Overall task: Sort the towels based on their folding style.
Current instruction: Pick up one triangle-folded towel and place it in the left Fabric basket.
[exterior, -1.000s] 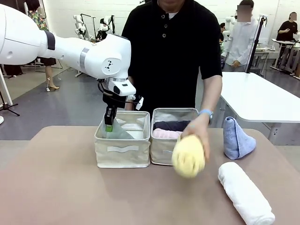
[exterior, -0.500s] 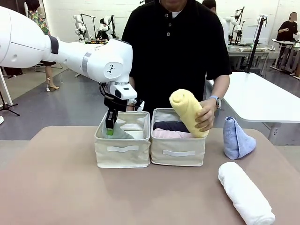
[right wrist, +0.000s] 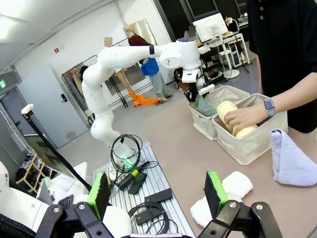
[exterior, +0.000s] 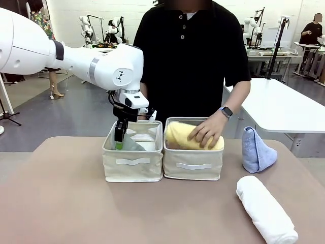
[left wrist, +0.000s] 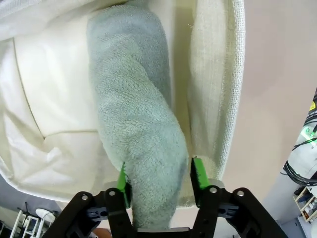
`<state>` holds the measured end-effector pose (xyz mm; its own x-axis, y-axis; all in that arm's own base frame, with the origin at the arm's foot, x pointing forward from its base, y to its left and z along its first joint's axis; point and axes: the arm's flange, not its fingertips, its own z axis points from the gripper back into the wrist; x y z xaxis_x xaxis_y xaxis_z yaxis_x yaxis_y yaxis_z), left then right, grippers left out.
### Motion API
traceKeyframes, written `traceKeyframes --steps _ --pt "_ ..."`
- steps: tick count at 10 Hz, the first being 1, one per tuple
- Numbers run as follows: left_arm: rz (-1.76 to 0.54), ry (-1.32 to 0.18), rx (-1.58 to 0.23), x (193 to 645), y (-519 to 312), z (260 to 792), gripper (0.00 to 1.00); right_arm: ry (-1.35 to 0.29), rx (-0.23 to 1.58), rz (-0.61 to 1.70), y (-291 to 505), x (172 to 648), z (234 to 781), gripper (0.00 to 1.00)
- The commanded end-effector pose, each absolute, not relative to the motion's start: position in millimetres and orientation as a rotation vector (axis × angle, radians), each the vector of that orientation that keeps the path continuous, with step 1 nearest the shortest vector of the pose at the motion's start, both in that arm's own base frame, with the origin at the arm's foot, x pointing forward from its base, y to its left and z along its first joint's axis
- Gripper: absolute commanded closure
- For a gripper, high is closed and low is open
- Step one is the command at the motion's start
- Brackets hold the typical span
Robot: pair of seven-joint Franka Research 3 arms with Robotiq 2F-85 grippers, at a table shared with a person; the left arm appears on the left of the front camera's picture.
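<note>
A pale teal towel lies lengthwise inside a beige fabric basket, on its white lining and close along the woven wall at the picture's right. Its near end sits between the green pads of the left end effector, whose jaws stand apart. One pad touches the terry, the other is just clear of it, and the cloth is not pinched. Beyond the wall lies the plain tan surface.

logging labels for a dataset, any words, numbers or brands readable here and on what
No readable words or numbers anywhere.
Strip on the left basket: blank.
Strip on the right basket: blank.
Mark on the left arm: a symbol, no letters.
Small wall sign, right wrist view: too small to read.
</note>
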<state>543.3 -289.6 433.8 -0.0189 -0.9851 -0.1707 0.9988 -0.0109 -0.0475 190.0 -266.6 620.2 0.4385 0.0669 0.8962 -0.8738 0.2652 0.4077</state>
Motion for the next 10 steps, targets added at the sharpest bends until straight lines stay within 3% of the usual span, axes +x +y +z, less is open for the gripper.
traceKeyframes --steps 1,7,10 --pt "-1.576 0.149 0.068 541 -287 436 0.00 -0.898 1.125 0.767 -266 191 620 0.00" --pt "-1.558 0.118 0.042 541 -278 456 0.00 -0.898 1.125 0.767 -266 191 620 0.00" --pt "-1.505 -0.113 0.008 512 -218 547 0.00 -0.898 1.125 0.767 -266 191 620 0.00"
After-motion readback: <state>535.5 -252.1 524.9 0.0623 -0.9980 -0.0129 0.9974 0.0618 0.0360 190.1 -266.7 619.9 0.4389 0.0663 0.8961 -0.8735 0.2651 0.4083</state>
